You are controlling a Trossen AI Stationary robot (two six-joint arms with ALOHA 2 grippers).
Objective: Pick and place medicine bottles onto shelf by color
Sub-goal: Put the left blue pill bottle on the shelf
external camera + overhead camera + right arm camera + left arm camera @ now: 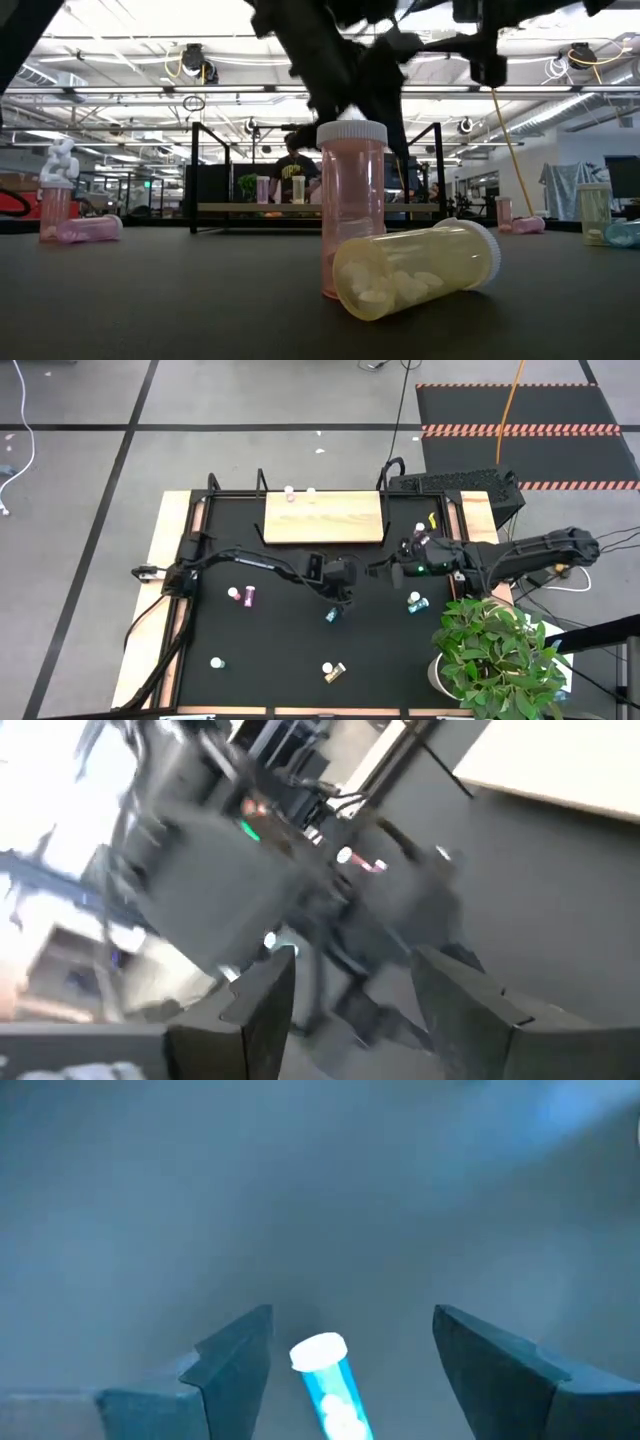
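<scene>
A teal bottle (325,1385) lies on the black table (280,650), white cap outward, below the part-open fingers of the left gripper (338,603), untouched by either. The shelf (322,517) sits at the table's far edge with two bottles (300,492) standing on its rear edge. The right gripper (385,568) hovers near the shelf's right end.

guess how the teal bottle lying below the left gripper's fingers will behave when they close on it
The small teal plastic bottle with a white cap lies on its side, so a nudge would probably roll it. It looks smooth and may slip. The left gripper is open above it; the few pills inside suggest it is light.
</scene>
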